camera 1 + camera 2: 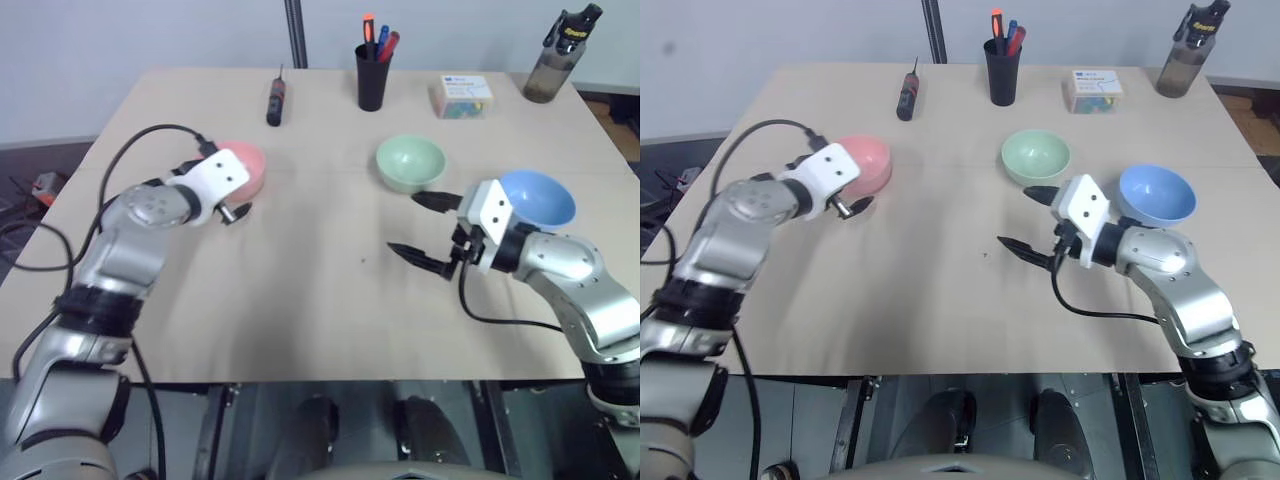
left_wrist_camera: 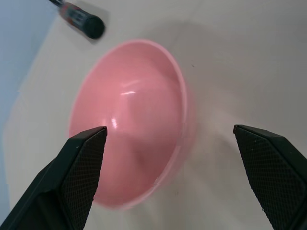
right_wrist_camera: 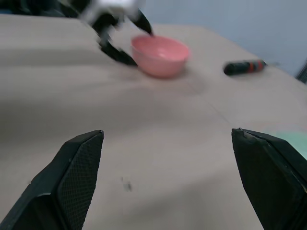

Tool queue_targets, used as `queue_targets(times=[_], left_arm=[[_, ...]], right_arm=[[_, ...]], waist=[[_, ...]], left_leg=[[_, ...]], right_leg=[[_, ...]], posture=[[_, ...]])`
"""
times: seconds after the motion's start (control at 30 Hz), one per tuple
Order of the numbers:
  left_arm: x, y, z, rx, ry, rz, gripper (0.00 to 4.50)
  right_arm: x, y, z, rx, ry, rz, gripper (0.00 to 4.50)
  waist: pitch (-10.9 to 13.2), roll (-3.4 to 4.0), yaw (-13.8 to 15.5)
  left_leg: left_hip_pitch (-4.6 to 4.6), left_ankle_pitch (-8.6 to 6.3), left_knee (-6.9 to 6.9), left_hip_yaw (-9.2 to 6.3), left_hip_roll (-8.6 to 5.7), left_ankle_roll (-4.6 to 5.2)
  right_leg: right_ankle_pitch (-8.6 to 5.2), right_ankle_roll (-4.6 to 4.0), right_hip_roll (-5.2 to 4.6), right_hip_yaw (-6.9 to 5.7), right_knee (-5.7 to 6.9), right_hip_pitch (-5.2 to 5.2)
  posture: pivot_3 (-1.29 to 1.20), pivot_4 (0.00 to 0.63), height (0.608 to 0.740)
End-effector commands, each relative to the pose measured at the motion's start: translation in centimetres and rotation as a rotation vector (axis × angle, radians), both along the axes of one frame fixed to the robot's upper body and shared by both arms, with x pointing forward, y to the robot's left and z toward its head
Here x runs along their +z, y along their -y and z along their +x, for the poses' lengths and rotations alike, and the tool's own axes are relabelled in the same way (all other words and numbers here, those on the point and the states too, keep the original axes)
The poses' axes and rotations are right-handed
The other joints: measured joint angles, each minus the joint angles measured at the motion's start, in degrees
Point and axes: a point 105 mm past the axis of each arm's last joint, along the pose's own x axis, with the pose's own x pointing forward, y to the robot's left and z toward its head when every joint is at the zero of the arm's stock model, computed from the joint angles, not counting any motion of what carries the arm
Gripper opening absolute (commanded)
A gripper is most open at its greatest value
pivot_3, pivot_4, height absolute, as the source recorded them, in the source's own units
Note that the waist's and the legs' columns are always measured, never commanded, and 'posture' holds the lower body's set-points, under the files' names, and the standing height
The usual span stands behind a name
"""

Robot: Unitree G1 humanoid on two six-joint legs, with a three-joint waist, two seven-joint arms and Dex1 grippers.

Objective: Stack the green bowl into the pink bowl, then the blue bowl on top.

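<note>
Left eye view — pen cup (image 1: 373,76), pens (image 1: 380,42)

The tan table (image 1: 300,300) bears pink bowl (image 1: 245,168), green bowl (image 1: 410,163), blue bowl (image 1: 540,198).

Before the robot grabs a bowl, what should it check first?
1. Green bowl empty and upright: ok.
2. Pink bowl empty, ready to take it: ok.
3. Blue bowl standing apart, untouched: ok.
4. Right gripper open, holding nothing: ok.
5. Right gripper around the green bowl: not ok, it is beside the bowl, nearer the robot.
6. Left gripper open at the pink bowl: ok; touching it: cannot tell.
</note>
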Motion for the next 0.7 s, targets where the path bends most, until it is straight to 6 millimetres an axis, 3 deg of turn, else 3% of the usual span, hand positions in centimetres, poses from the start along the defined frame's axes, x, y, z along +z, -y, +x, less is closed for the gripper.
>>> queue_targets(times=[0.03,0.2,0.3,0.43,0.57,0.7], left_arm=[[0.9,0.2,0.8,-0.028,0.028,0.042,3.02],[0.5,0.6,1.3,-0.057,0.005,0.030,1.00],[0.2,1.9,1.1,-0.133,-0.013,-0.002,0.18],[0.3,4.6,-0.5,-0.320,-0.032,-0.046,0.07],[0.8,9.6,-5.3,-0.675,-0.069,-0.143,0.07],[0.3,12.1,-8.4,-0.862,-0.130,-0.174,0.07]], right_arm=[[0.9,0.1,-0.2,0.002,0.049,0.003,4.50],[0.9,0.4,-0.1,-0.024,0.051,0.003,4.50],[1.0,0.8,-0.1,-0.045,0.050,0.003,4.50],[0.9,1.4,-0.4,-0.077,0.049,0.009,4.50],[0.7,2.9,-0.9,-0.136,0.039,0.017,4.50],[0.4,3.7,-1.0,-0.175,0.027,0.013,4.50]], waist=[[0.00,0.00,-0.08],[0.00,0.00,-0.15],[0.00,0.00,-0.15],[0.00,0.00,-0.09],[0.00,0.00,-0.09],[0.00,0.00,-0.04]], left_leg=[[-0.01,0.00,0.00,0.01,-0.01,0.00],[-0.07,0.01,-0.02,0.01,0.00,-0.01],[-0.05,0.01,-0.01,0.02,0.00,-0.01],[-0.07,0.01,0.00,0.01,0.00,-0.01],[-0.09,0.00,-0.03,0.01,0.13,-0.01],[-0.06,0.01,0.02,0.01,0.15,-0.01]], right_leg=[[0.00,0.00,0.00,0.00,0.00,-0.02],[0.00,0.00,0.00,-0.01,0.00,-0.10],[0.00,0.00,0.00,0.00,0.02,-0.09],[0.00,0.00,-0.02,0.00,0.02,-0.09],[0.00,0.00,-0.08,0.02,-0.02,-0.10],[0.00,0.00,-0.11,0.04,0.07,-0.07]], posture=[[0.00,0.150,0.740],[0.00,0.150,0.740],[0.00,0.150,0.740],[0.00,0.150,0.740],[0.00,0.150,0.740],[0.00,0.150,0.740]])
